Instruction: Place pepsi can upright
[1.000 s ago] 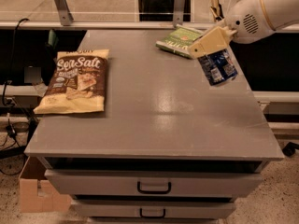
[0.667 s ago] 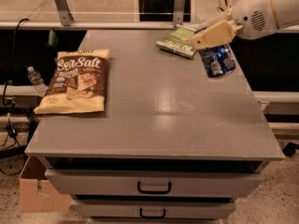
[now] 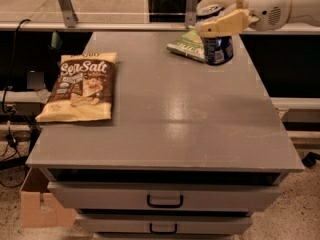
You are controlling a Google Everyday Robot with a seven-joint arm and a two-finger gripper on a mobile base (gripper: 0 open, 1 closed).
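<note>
The pepsi can is dark blue with a silver top. It is held nearly upright above the far right part of the grey table top. My gripper comes in from the upper right and its cream fingers are shut around the can's upper half. The can's bottom hangs just in front of a green packet. The can's top rim shows between the fingers.
A green snack packet lies flat at the far right, partly behind the can. A yellow and brown Sea Salt chip bag lies at the left. Drawers sit below the front edge. A cardboard box stands on the floor at left.
The gripper has turned the can from a tilted pose to nearly upright and carried it farther back and a little left, over the green packet's edge.
</note>
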